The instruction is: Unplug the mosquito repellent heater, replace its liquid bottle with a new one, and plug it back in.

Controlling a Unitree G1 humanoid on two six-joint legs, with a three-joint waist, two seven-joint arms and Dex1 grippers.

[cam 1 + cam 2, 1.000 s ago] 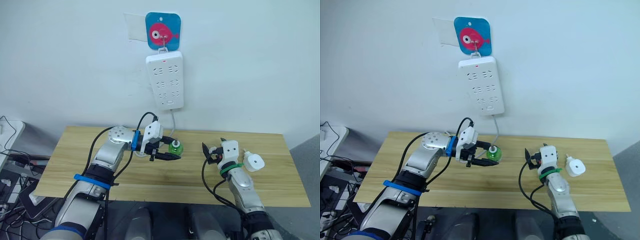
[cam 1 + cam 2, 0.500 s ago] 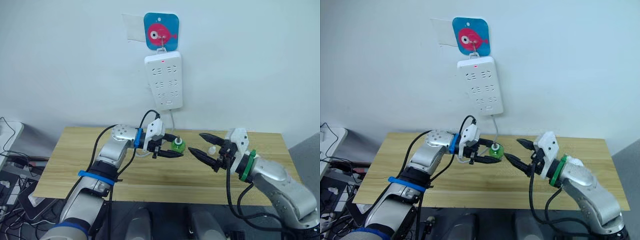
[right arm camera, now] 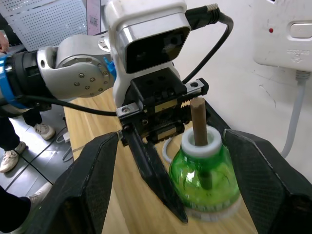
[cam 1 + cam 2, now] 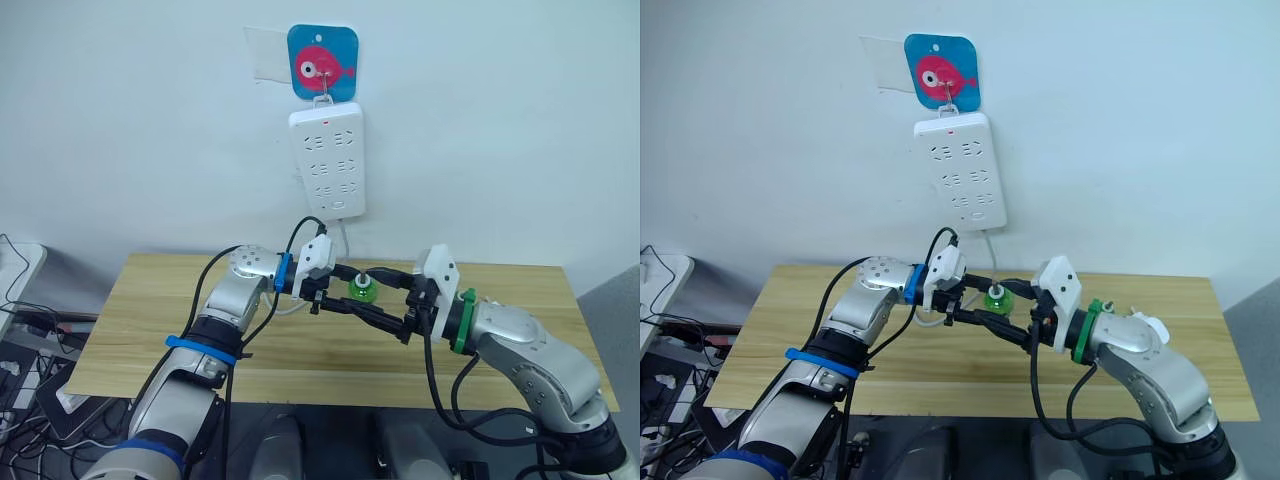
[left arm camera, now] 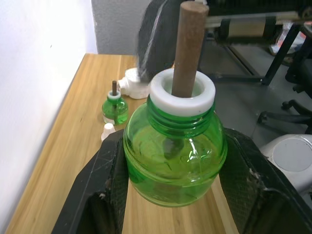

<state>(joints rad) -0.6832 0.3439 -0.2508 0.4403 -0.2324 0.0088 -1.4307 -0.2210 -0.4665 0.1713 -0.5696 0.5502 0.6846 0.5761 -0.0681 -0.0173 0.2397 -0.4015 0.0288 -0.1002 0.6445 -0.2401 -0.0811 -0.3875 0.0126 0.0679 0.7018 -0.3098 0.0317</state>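
The left gripper [image 4: 345, 298] pinches a small translucent green bottle with a white collar and brown wick [image 5: 174, 146] and holds it above the light wooden table [image 4: 150, 300]. The right gripper [image 3: 202, 161] has its fingers spread on both sides of this bottle. The step appears to be a hand-over; next, the right fingers probably need to close on the bottle. A second green bottle [image 5: 115, 108] stands on the table beside the white rounded plastic heater [image 5: 132, 85].
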